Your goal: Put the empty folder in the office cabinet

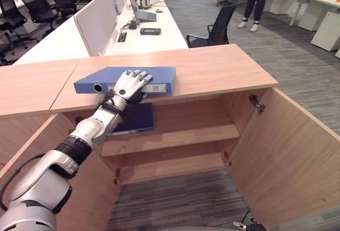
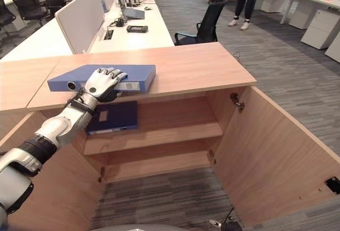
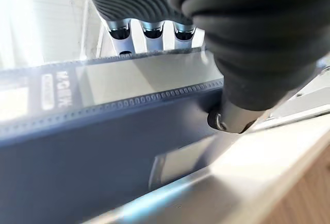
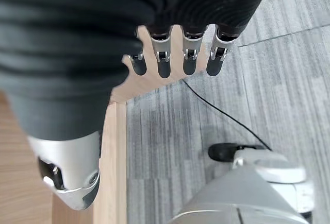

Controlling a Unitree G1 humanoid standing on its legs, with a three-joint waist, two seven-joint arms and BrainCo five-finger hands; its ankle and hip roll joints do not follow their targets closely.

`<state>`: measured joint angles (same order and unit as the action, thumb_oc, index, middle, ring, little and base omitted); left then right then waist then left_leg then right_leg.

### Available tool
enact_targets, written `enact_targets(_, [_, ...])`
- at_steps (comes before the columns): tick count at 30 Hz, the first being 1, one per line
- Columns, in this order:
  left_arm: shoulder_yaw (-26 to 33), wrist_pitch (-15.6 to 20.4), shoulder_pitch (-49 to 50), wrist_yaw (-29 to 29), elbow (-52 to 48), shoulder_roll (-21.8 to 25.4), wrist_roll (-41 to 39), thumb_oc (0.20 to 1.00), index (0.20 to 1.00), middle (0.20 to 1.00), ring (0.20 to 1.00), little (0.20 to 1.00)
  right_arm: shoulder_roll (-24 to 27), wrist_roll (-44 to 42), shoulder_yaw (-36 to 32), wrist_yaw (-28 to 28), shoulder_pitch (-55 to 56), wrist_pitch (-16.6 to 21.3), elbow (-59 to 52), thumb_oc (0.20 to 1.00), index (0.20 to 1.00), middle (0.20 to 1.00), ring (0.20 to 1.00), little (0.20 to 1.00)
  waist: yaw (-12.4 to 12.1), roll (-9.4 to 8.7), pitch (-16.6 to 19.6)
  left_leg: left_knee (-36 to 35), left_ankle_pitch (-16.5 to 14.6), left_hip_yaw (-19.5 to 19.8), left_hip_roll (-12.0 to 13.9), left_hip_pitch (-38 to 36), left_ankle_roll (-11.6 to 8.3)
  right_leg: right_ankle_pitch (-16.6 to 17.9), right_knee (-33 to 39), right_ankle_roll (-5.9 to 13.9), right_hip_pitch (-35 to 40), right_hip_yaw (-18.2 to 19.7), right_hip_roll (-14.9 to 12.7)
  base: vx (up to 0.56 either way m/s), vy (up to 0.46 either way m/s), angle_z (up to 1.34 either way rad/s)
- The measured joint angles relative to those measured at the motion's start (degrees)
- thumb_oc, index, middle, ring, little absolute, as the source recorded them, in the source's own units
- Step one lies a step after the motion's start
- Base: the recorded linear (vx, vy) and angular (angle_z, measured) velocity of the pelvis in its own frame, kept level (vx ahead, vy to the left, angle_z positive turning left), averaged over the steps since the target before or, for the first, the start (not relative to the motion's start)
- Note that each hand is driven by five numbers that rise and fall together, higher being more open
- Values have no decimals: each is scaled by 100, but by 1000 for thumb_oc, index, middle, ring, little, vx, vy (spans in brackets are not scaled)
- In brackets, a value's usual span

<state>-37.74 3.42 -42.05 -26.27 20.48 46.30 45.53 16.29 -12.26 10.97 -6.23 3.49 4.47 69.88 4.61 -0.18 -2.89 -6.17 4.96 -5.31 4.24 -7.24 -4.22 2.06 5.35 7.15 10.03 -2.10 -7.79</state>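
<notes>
A blue folder (image 1: pixel 159 74) is held just above the wooden top of the office cabinet (image 1: pixel 223 66), its spine facing me at the front edge. My left hand (image 1: pixel 127 85) reaches up from below: its fingers (image 3: pixel 147 31) curl over the folder's top face and its thumb (image 3: pixel 232 116) presses against the folder's underside. A second, darker blue folder (image 1: pixel 135 118) lies on the cabinet's upper shelf (image 1: pixel 196 127), just under that hand. My right hand (image 4: pixel 162 62) hangs low beside the open door's edge, fingers straight and holding nothing.
Both cabinet doors stand open; the right door (image 1: pixel 287 151) swings out over the grey carpet. A lower shelf (image 1: pixel 175 164) is bare. Behind the cabinet are white desks (image 1: pixel 143 34), a black office chair (image 1: pixel 215 29) and a standing person (image 1: pixel 257 2).
</notes>
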Motion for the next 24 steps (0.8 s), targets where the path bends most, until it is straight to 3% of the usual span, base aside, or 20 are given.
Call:
enact_targets(7, [881, 156, -2, -104, -964, 394, -427, 200, 200, 200, 200, 200, -18, 0, 5, 6, -47, -12, 4, 1000, 1000, 1000, 1000, 1000, -229, 17, -37, 1, 16, 120, 4, 58, -23, -9, 2, -13, 17, -130, 16, -38, -18, 11])
enact_targets(14, [1315, 259, 38, -183, -1474, 459, -714, 200, 200, 200, 200, 200, -37, 1, 7, 11, -82, -18, 0, 1000, 1000, 1000, 1000, 1000, -384, 49, -57, 0, 16, 250, 7, 85, -76, -19, 2, -30, 53, -217, 33, -12, -18, 7])
enact_targets(24, [2930, 717, 1166, -193, -2910, 356, -1661, 200, 200, 200, 200, 200, -62, 3, 16, 137, -168, -14, -43, 1000, 1000, 1000, 1000, 1000, -537, 202, -97, 0, 26, 364, 9, 86, -89, -55, 3, -54, 127, -352, 48, -11, -19, 7])
